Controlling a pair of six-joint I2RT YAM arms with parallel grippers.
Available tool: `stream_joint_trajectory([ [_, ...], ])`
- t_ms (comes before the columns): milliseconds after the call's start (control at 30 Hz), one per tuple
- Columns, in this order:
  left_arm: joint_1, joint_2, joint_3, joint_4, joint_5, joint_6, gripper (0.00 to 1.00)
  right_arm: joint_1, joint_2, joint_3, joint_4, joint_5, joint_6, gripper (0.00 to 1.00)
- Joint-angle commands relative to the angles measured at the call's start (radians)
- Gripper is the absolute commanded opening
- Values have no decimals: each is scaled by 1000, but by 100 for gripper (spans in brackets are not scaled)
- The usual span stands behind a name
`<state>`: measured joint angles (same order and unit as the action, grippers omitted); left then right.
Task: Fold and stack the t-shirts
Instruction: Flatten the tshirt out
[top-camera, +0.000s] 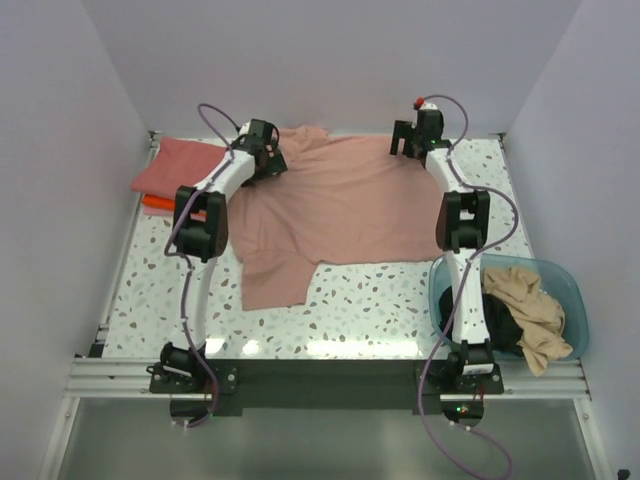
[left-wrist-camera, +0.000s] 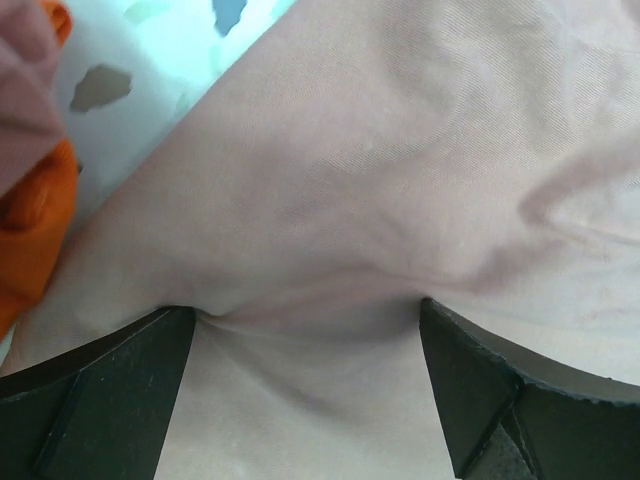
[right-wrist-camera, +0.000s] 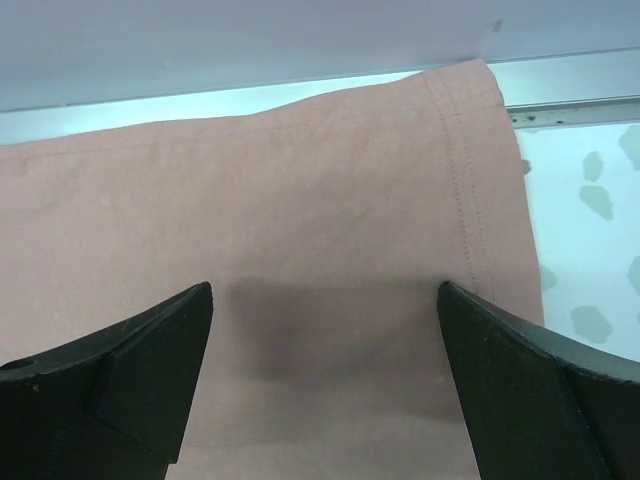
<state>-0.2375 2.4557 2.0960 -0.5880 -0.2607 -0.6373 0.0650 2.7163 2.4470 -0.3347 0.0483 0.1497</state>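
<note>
The left gripper presses, jaws wide apart, on the wrinkled dusty pink cloth shirt; bright orange cloth lies left of this shirt.

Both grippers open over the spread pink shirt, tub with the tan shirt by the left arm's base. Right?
No: the tub sits by the right arm's base, as the top view shows. The rest holds.

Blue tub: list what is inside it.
In the tub, a tan shirt lies over a black shirt. Anything deeper is covered; the right arm hides the tub's left part.
</note>
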Motion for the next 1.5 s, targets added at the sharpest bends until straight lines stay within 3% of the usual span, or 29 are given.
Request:
stream_joint_trajectory([
  [0,17,89,10,39,141,48,100,-48,-7,-22,13,-31,33,99],
  [200,15,14,30,77,202,85,100,-47,-55,7,-10,-91,27,99],
  [333,7,-93,45,77,227,113,100,-34,-214,-35,-62,-165,41,99],
  [467,-6,-273,30,28,209,123,100,15,-426,-172,-125,-61,43,99],
  [567,-37,-467,-149,39,174,111,100,35,-653,-403,-118,-71,144,99],
  [600,-57,-524,-282,56,167,104,100,42,-712,-571,-92,-53,171,99],
  [667,-77,-696,-428,66,153,79,100,56,-873,-724,-49,-29,208,99],
  [700,-98,-752,-574,66,152,70,100,56,-912,-831,-59,16,220,99],
  [833,-149,-1094,-936,10,78,-40,100,53,-1075,-1022,-184,138,243,99],
  [1000,-198,-1357,-1343,-64,101,-191,100,30,-1230,-1256,-214,194,275,99],
  [1133,-200,-1491,-1505,-81,179,-271,100,-16,-1305,-1353,-191,130,316,99],
  [1233,-200,-1515,-1553,-105,144,-294,100,-33,-1325,-1399,-202,125,338,99],
  [1467,-200,-1439,-1662,62,215,-315,99,-120,-1291,-1497,-106,9,335,99],
])
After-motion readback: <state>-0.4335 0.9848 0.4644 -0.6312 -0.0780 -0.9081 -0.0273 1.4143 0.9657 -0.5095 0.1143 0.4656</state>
